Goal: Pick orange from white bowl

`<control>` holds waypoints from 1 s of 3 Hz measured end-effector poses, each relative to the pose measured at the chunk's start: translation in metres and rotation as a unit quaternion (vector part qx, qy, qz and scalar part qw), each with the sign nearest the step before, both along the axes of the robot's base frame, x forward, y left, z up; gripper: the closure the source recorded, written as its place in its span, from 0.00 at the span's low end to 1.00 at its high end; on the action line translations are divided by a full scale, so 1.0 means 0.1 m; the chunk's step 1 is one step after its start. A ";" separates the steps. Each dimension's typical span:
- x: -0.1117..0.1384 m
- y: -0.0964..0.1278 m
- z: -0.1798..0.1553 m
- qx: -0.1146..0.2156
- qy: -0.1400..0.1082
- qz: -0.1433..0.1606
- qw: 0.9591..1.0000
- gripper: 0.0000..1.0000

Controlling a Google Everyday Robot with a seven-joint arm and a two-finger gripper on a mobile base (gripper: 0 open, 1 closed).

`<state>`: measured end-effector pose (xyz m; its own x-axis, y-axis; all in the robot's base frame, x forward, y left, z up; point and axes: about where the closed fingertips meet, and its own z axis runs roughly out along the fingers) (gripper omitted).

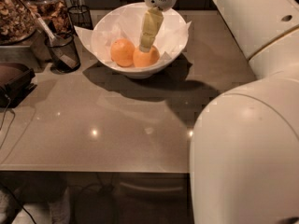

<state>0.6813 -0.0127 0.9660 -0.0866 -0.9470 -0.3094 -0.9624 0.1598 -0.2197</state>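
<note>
Orange (150,59), round, beside second orange (122,52) in white bowl (140,72); end effector (146,45) seemingly touching it, grip unclear.

Worktop: a glossy grey-brown worktop (117,125), with small light spots reflected toward its near edge.
White bowl: the white bowl (103,26) stands by the far edge, about midway along it, lined with crumpled white paper (176,31).
Oranges: the left orange (122,52) and the right orange (148,59) lie side by side in the bowl.
Tool: the tool (146,47) points down into the bowl, its tip at the top of the right orange.
Mesh cup: a black mesh cup (63,54) stands toward the far left corner, apart from the bowl.
Arm: a white arm shell (243,148) covers the near right corner.
</note>
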 end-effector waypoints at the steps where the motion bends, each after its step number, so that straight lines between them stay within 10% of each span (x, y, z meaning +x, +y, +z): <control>1: 0.07 0.08 -0.15 0.009 0.019 0.003 1.000 0.27; 3: 0.15 0.12 -0.38 0.019 0.049 -0.002 0.999 0.30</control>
